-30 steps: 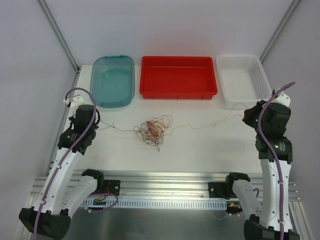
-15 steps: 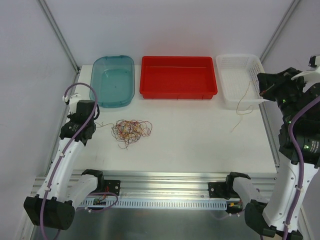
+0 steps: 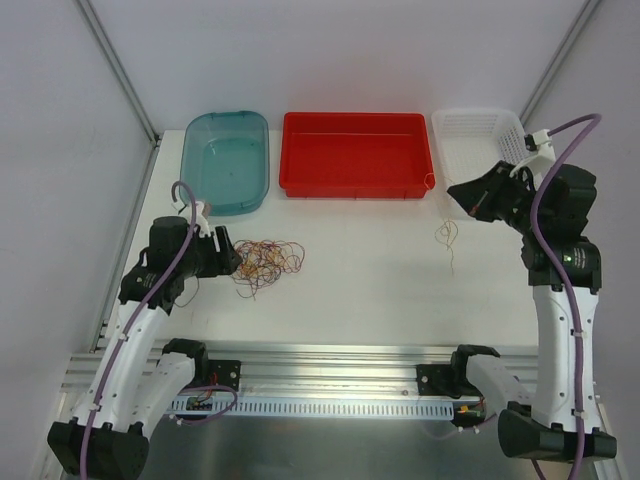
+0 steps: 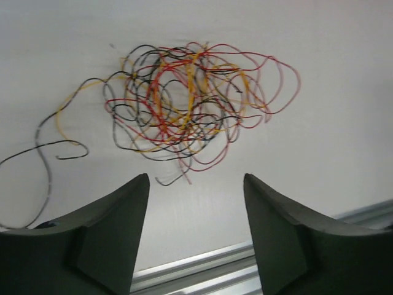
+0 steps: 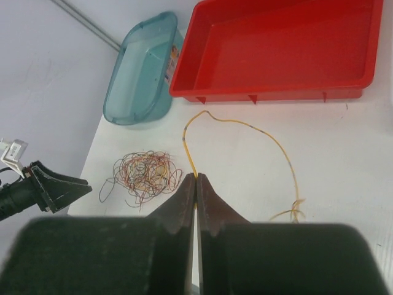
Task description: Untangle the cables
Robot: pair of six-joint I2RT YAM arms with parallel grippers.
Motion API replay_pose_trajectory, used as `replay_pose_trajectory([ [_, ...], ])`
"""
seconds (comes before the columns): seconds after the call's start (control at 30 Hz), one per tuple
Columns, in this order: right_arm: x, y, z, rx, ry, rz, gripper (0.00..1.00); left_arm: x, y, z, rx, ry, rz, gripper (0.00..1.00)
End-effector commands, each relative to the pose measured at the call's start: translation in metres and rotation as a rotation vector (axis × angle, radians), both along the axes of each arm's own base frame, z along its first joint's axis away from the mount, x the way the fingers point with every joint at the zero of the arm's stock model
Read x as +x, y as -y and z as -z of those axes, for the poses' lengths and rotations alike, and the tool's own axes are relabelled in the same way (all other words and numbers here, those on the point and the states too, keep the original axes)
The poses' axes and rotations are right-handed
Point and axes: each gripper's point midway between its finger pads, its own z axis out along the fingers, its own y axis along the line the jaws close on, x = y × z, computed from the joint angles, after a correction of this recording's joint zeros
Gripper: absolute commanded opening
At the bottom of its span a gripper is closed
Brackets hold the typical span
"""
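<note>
The cables are thin wires. A curly tangle [image 3: 266,261] of red, yellow and dark strands lies on the white table, left of centre. In the left wrist view this tangle [image 4: 184,104] sits just beyond my left gripper [image 4: 195,179], which is open with nothing between its fingers. My left gripper [image 3: 233,258] is right beside the tangle's left edge. My right gripper [image 5: 196,177] is shut on a single yellow cable [image 5: 270,138], which arcs away from the jaws and ends in a small curl. That yellow cable [image 3: 446,238] hangs below the raised right gripper [image 3: 456,193], apart from the tangle.
A teal tub [image 3: 226,160], a red tray [image 3: 357,152] and a white basket [image 3: 482,155] stand in a row along the back of the table. An aluminium rail [image 3: 330,365] runs along the near edge by the arm bases.
My left gripper has opened, let go of the strand and swung right up to the tangle. My right gripper has moved left and up from over the white basket, still carrying the yellow cable.
</note>
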Motion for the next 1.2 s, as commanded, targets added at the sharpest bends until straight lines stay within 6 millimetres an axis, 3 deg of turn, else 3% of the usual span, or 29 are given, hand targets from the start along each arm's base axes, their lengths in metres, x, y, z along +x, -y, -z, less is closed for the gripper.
replay_pose_trajectory([
  [0.0,-0.003,-0.01,-0.009,-0.022,0.068,-0.065,0.01,-0.01,0.037,-0.021,-0.125,0.079,0.211,0.66],
  [0.07,0.001,-0.009,-0.006,-0.035,0.06,-0.065,0.01,-0.01,0.038,-0.027,-0.133,0.103,0.216,0.78],
  [0.1,0.003,-0.009,-0.005,-0.037,0.056,-0.067,0.01,-0.008,0.04,-0.032,-0.141,0.122,0.22,0.89],
  [0.2,0.008,-0.01,-0.009,-0.041,0.058,-0.076,0.01,0.0,0.04,-0.035,-0.146,0.128,0.208,0.99],
  [0.33,0.021,-0.009,-0.025,-0.047,0.084,-0.074,0.01,0.015,0.027,-0.022,-0.083,0.085,0.13,0.99],
  [0.5,0.043,-0.008,-0.052,-0.038,0.141,-0.066,0.01,0.02,0.011,0.003,-0.022,0.034,0.053,0.99],
  [0.57,0.057,-0.006,-0.067,-0.044,0.181,-0.055,0.01,0.019,0.007,0.008,-0.003,0.026,0.035,0.99],
  [0.77,0.121,0.034,-0.086,-0.138,0.258,0.164,0.01,0.015,0.001,0.013,0.007,0.03,0.005,0.99],
  [0.83,0.141,0.05,-0.085,-0.153,0.255,0.258,0.01,0.015,0.003,0.015,0.007,0.021,0.014,0.99],
  [1.1,0.227,0.086,-0.082,-0.238,0.298,0.367,0.01,0.013,0.004,0.021,0.003,0.002,0.019,0.99],
  [1.17,0.24,0.098,-0.08,-0.256,0.308,0.395,0.01,0.013,0.004,0.023,0.004,-0.004,0.019,0.99],
])
